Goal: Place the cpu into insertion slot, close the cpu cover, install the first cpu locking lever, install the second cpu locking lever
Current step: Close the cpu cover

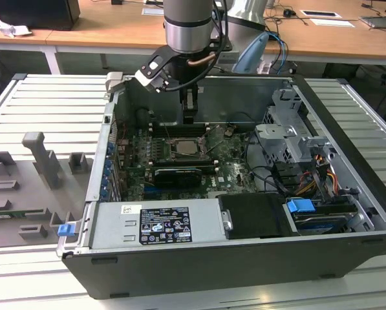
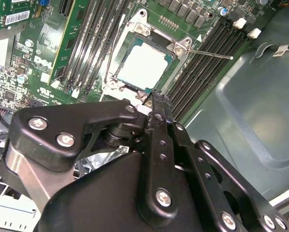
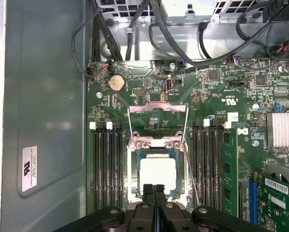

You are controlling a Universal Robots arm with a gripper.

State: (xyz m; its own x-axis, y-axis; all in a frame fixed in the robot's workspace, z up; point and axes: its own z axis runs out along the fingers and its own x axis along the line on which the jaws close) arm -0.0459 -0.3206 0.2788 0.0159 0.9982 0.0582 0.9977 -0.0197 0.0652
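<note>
The cpu is seated in the slot, with its pale square face turned up. It is seen there in both wrist views. In the first wrist view the cover is seen raised off the slot. It stands up from its hinge side, and the green board can be seen through its central window. A thin wire lever is swung out from one corner of the slot and is not latched down. It lies over the memory slots on that side. Long black memory slots are set on both sides of the slot.

The gripper is closed, its fingers pressed flat together with nothing held between them. Its tip is held in the air above the slot and the cpu. The metal rim is not touched. In the exterior view the gripper is seen pointing straight down from the arm, inside the open case and close above the slot.

The case is laid on its side on a ribbed metal table, with its interior facing up. Grey fixtures are set on the table at the exterior view's left, well apart from the gripper. Wooden desks are seen behind the case.
</note>
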